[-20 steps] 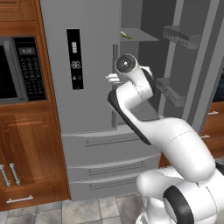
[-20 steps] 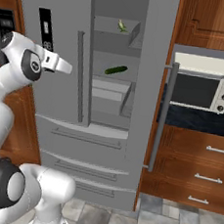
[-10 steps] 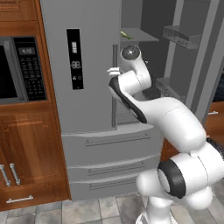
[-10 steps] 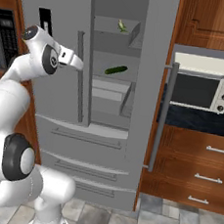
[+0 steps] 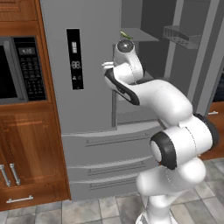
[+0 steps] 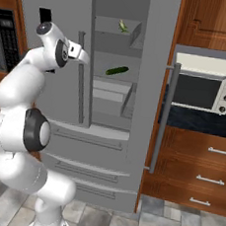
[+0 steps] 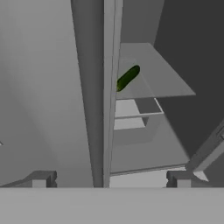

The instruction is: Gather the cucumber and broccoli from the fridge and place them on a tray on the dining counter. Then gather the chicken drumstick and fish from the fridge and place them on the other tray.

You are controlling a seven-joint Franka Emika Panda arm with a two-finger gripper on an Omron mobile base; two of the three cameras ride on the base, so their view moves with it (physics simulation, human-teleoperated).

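My two-finger pincer stands spread wide with nothing gripped between its tips, raised in front of the tall grey steel french-door fridge. The fridge's right door hangs open; its left door, bearing the black display panel, is shut. In the hand view the vertical bar handle of the shut door rises between my finger tips, though I cannot tell whether either tip touches it.

The small dark green stick-shaped cucumber lies on a middle shelf inside the open compartment, angled across the shelf, well apart from my pincer. In the hand view the cucumber shows just beside the handle's right edge, its near end hidden behind the shut door's edge.

A small pale green item rests on the shelf above; it is too small to identify.

A white toaster oven sits on the counter right of the fridge. A black microwave is set in the wooden cabinets to its left.
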